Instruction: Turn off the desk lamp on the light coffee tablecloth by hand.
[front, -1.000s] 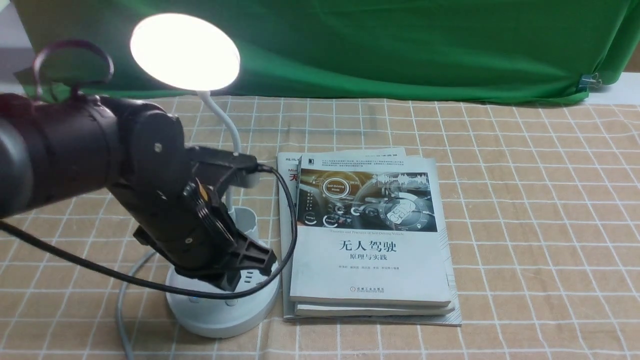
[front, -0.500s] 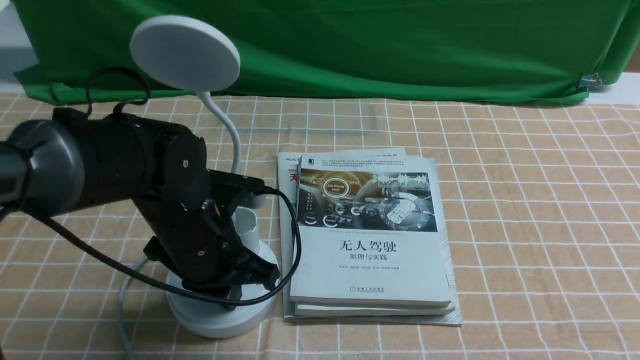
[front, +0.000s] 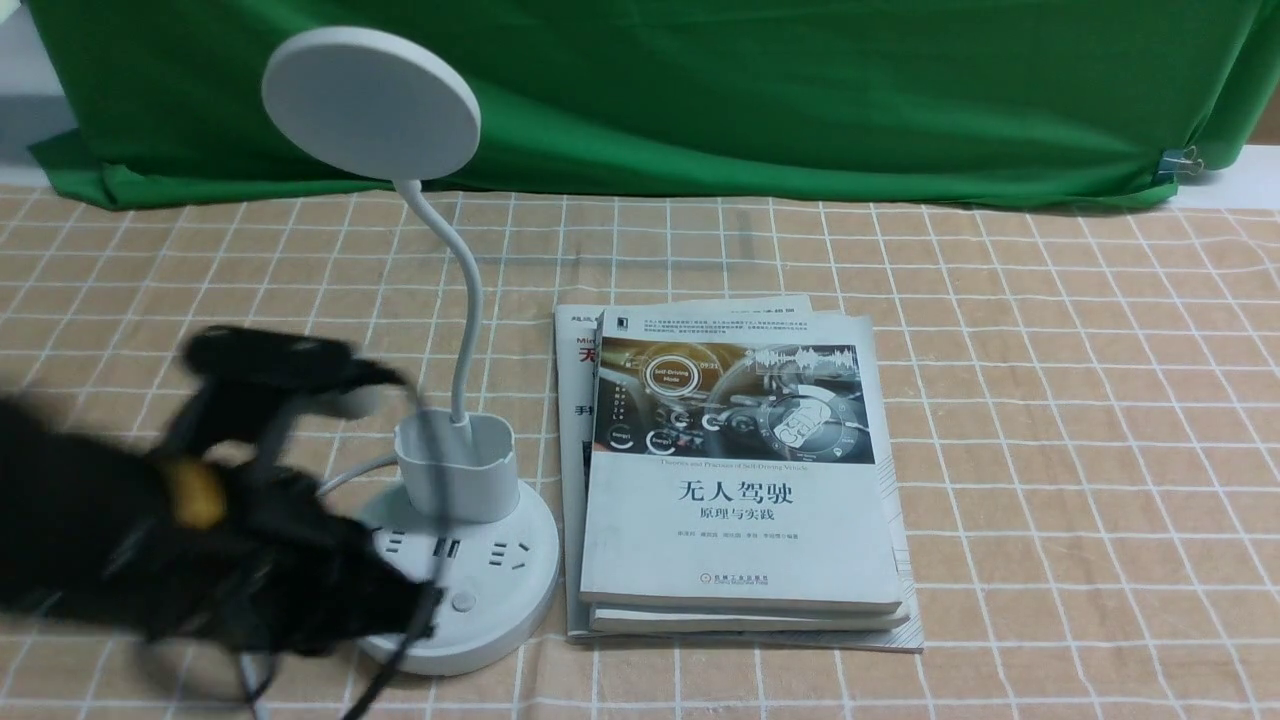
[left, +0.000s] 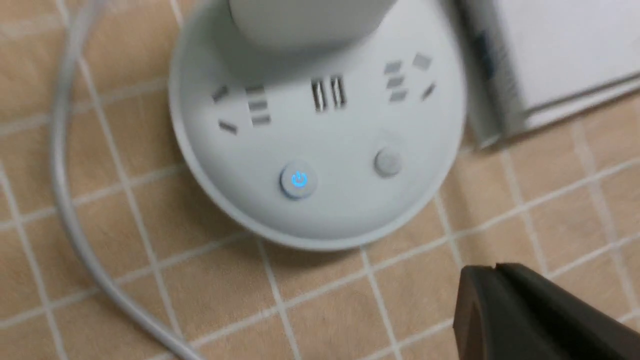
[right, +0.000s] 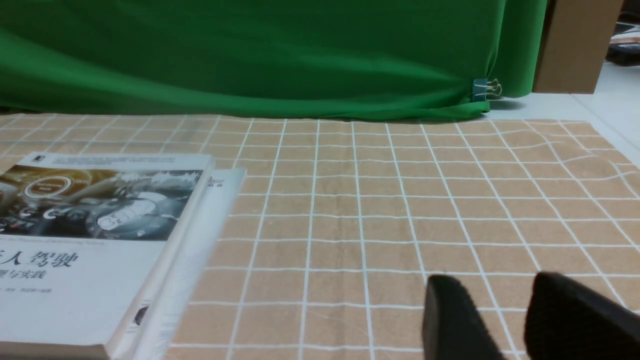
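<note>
While the desk lamp (front: 370, 105), at the books' (front: 740, 540) nine o'clock on the tablecloth (front: 1080, 450), is newly dark, the left gripper (left: 495, 270), fingers together, has withdrawn: switch-off appears complete. The right gripper's (right: 492, 282) fingers stand apart.

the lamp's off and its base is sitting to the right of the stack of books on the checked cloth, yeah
Not quite: in the front view the lamp's base sits to the left of the stack of books. The rest holds: the lamp is off, and both are on the checked cloth.
</note>
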